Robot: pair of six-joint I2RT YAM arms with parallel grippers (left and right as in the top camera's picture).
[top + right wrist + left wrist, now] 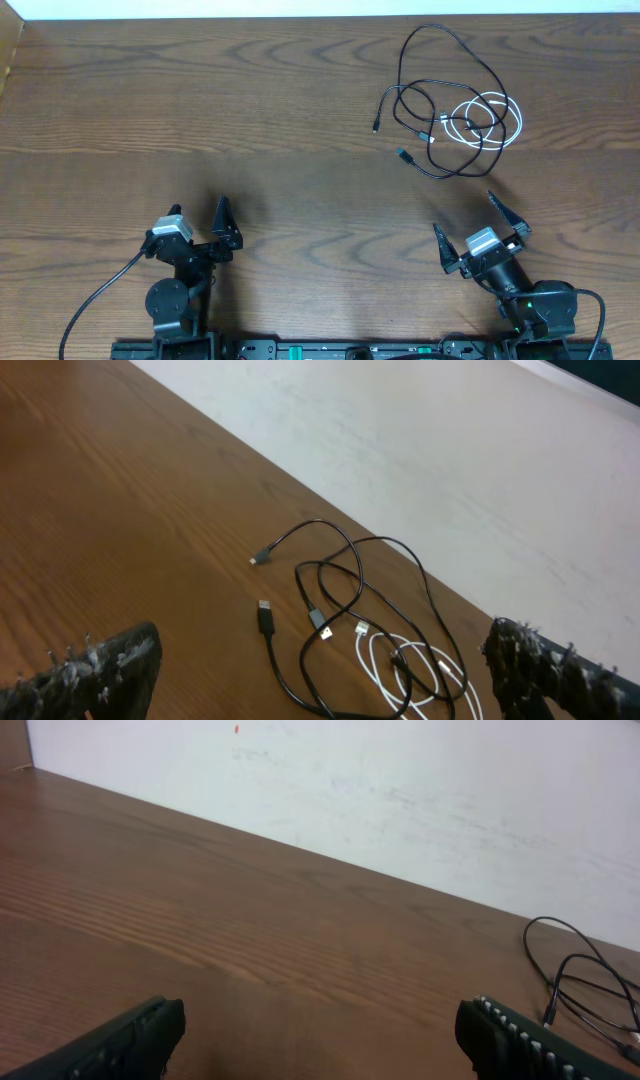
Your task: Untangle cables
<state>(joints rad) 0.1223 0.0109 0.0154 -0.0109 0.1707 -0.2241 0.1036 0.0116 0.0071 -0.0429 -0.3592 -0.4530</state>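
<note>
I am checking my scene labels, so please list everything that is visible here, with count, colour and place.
black cable: 1, black, far right of the table, loosely looped
white cable: 1, white, coiled, far right, tangled with the black cable
table: 1, brown wood, under everything
wall: 1, white, behind the table's far edge
left end effector: 1, black, near left, open, empty
right end effector: 1, black, near right, open, empty, short of the cables

black cable (432, 60) | white cable (487, 120) | brown wood-grain table (200, 120) | white wall (450, 800)
</note>
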